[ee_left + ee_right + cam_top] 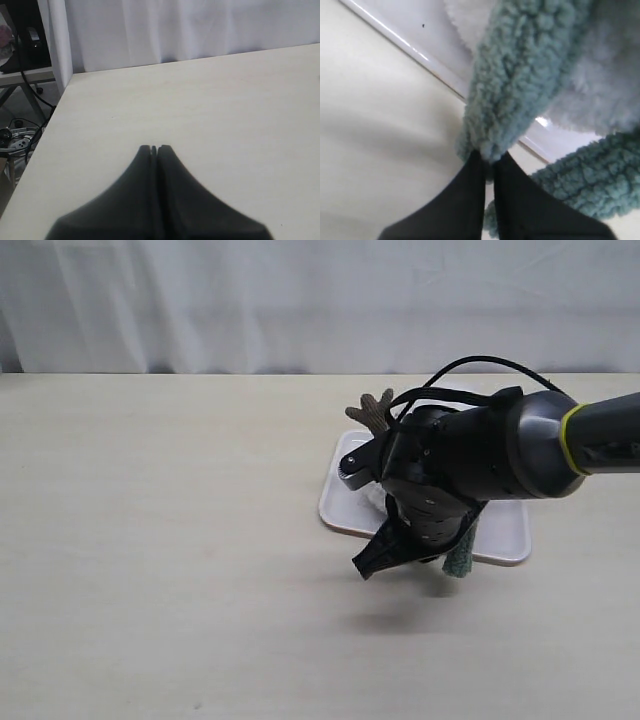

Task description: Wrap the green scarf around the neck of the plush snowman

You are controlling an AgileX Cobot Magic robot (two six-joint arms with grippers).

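Mid-wrap, with right gripper [489, 159] pinched closed on green scarf [520, 85] drawn taut beside plush snowman [610, 85]; loop around neck, hidden here, judged incomplete.

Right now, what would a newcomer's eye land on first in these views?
The dark right arm spans the right half of the exterior view, bent over the white tray, with only a brown twig arm of the snowman peeking out past it. In the right wrist view its fingers pinch the fuzzy green scarf close up, beside white plush.
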